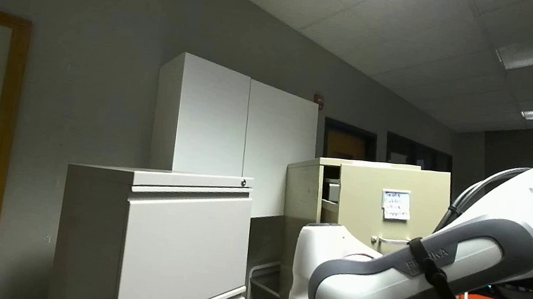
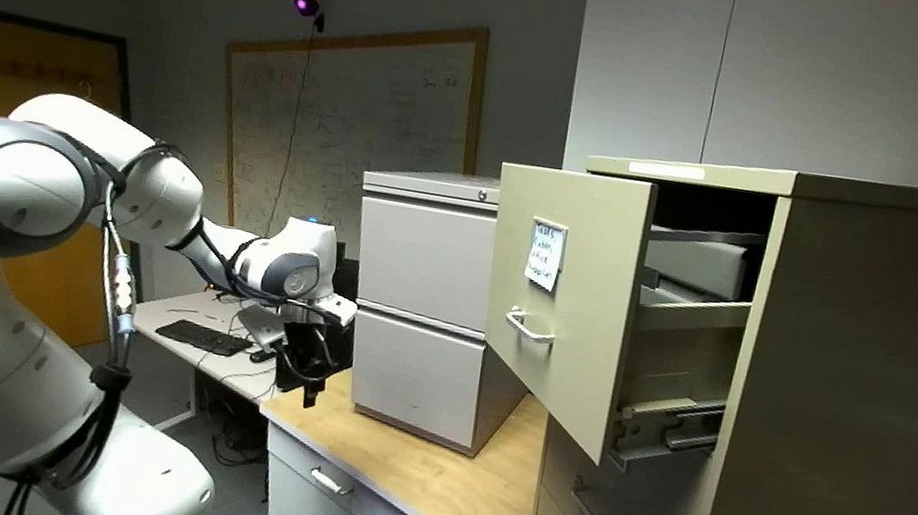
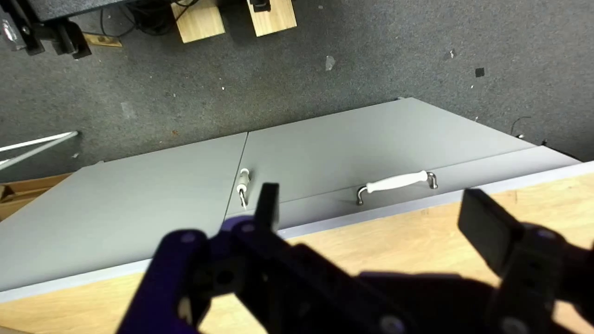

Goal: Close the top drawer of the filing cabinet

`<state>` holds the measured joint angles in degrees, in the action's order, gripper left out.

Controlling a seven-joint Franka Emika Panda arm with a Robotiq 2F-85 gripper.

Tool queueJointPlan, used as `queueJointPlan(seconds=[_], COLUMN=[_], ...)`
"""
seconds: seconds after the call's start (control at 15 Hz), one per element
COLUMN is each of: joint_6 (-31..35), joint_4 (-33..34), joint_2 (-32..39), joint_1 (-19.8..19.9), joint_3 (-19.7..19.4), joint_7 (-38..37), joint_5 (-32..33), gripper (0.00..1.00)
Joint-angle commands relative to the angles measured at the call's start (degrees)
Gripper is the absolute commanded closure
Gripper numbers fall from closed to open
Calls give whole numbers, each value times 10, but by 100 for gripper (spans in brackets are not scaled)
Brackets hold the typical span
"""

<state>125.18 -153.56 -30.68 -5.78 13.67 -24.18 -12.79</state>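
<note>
The filing cabinet is beige metal and shows in both exterior views [image 1: 295, 215] [image 2: 868, 405]. Its top drawer [image 1: 361, 203] [image 2: 574, 377] is pulled well out, with a white paper sheet on its front and a pale handle below. The drawer's inside holds a grey box-like thing. My gripper [image 2: 308, 367] hangs pointing down over the counter's far left end, in front of the pale grey cabinet and well apart from the drawer. In the wrist view the gripper [image 3: 371, 199] has its fingers wide apart with nothing between them. The drawer and filing cabinet are out of the wrist view.
A pale grey cabinet [image 1: 186, 252] [image 2: 426, 262] stands on the wooden counter [image 2: 390, 459] [image 3: 394, 246] beside the filing cabinet. White cupboards [image 1: 277, 146] [image 2: 861, 100] hang behind. The base unit has a white handle [image 3: 397, 182]. A desk with a keyboard [image 2: 203, 337] stands behind the gripper.
</note>
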Motion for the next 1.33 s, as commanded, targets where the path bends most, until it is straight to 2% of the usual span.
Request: queueJointPlan(seconds=[0.0, 0.07, 0.13, 0.47, 0.8, 1.0, 1.27], joint_6=[12, 20, 26, 44, 37, 36, 52], joint_4=[2, -1, -3, -22, -46, -46, -32], joint_2=[-18, -30, -39, -112, -205, -260, -312], joint_1=[16, 27, 35, 99, 169, 214, 276], joint_3=[3, 6, 7, 12, -9, -22, -19], joint_7=[-31, -47, -57, -138, -187, -201, -225], joint_5=[27, 41, 53, 129, 176, 195, 225], gripper=[0, 25, 26, 65, 99, 100, 100])
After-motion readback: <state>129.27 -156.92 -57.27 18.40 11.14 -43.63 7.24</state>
